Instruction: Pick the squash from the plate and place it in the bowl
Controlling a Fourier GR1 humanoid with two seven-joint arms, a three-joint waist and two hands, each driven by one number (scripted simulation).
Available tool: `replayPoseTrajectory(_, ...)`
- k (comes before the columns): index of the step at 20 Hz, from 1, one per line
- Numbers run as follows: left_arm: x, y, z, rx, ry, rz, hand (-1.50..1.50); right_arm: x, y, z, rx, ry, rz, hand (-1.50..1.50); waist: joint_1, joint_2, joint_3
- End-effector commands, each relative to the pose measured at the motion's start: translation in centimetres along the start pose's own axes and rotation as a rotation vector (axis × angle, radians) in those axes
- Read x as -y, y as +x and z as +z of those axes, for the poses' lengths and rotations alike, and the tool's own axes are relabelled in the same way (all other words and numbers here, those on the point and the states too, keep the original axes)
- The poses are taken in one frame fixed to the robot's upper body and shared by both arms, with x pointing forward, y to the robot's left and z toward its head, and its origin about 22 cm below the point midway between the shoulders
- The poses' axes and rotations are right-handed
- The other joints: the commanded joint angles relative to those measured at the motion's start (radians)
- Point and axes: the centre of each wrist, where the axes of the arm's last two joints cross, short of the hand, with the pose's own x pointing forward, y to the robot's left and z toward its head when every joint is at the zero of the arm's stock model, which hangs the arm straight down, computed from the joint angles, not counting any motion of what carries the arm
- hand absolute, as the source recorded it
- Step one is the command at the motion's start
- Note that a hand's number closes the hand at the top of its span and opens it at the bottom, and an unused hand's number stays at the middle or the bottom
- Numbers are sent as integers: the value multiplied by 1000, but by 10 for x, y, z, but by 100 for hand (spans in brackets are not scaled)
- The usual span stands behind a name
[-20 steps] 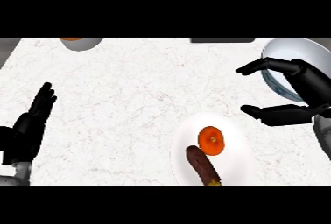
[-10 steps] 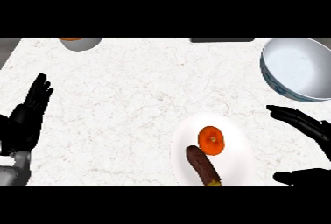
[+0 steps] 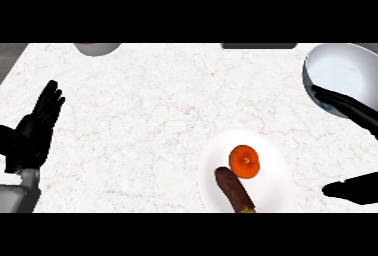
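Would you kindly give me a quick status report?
Both hands open: left resting at left edge, right near the bowl. Squash on plate beside brown vegetable. Nothing blocking.

Squash (image 3: 244, 161): small, orange, rounded, a paler spot at its centre. It sits on the white plate (image 3: 277, 175), in the upper middle of it, untouched; my fingers aren't on it. Plate is round, white, flat on the counter near the front edge, right of centre. Bowl (image 3: 341, 67): large, pale blue-grey inside with a lighter rim, upright, mouth open, at the far right corner of the counter. Its right side is cut off by the view edge. Bowl and plate are well apart, bowl beyond the plate and to the right.
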Motion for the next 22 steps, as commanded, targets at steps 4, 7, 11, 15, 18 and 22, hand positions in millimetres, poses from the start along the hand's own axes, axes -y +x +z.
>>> replayPoseTrajectory(4, 16, 3, -7, 9, -31, 19, 0, 3, 43, -53, -72, 224, 195, -150, 27, 5, -2)
replayPoseTrajectory(7, 12, 8, -18, 4, -20, 6, 0, 10, 44, -75, -131, 315, 262, -150, 23, 5, -1)
replayPoseTrajectory(11, 6, -3, -6, -2, -26, -7, 0, -19, 54, -93, -179, 470, 308, -150, 22, 3, -1)
replayPoseTrajectory(15, 0, 15, -18, 7, -29, 2, 0, -49, 45, -113, -180, 584, 287, -150, 13, 3, 0)
replayPoseTrajectory(18, -9, -6, -1, -4, -15, 4, 0, -58, 49, -113, -194, 676, 306, -150, 10, 1, 0)
replayPoseTrajectory(22, -10, 6, -3, 1, -4, 9, 0, -85, 37, -127, -278, 759, 377, -150, 15, 2, 0)
